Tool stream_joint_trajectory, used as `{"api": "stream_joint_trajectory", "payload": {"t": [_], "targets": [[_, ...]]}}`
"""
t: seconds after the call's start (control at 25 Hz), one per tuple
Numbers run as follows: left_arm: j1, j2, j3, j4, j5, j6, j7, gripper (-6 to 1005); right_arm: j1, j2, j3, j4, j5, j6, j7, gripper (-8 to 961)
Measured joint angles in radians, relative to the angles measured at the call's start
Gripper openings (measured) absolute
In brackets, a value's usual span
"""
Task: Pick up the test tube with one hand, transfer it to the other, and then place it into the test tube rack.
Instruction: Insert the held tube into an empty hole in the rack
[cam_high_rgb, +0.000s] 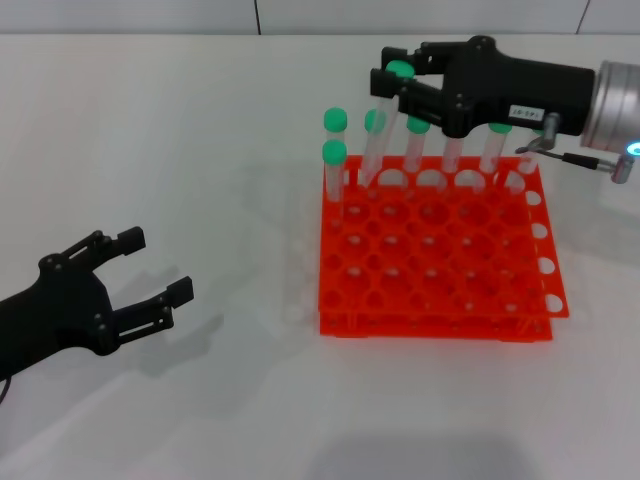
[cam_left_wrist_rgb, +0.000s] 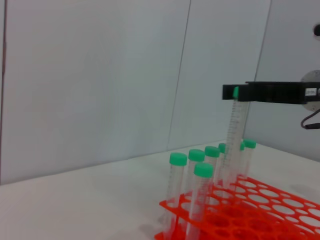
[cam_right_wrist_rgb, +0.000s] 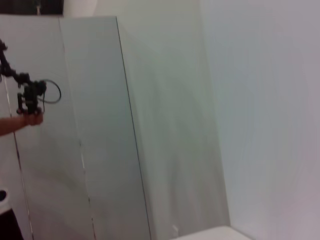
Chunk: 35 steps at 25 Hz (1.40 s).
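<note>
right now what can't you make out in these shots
- Head view: the right pincer covers the upper part of the test tube, so the grip contact is hidden.
- Left wrist view: the tube's lower end sits behind other tubes, so whether it has entered the test tube rack is unclear; the picture edge cuts the rack off.
- Right wrist view: wall panels, a black mechanical arm and a person's hand, no tube or rack.
- Left pincer: open, idle.

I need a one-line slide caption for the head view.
Right black gripper holds a green-capped clear tube above the orange-red rack; left gripper rests open.
</note>
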Motion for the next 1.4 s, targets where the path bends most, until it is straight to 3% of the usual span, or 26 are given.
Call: {"api": "stream_joint_trajectory", "payload": {"t": [0.36,1.4], "targets": [[-0.008,0.001,-0.029,-0.047,-0.003,0.000,0.012,893,-0.007,0.012,-0.034,0.017,0.009,0.068,-0.067,280],[-0.046,0.001,-0.029,-0.089,0.002,-0.008,0.024,893,0.004,0.016,-0.083,0.099,0.035,0.151,-0.168,286]]}}
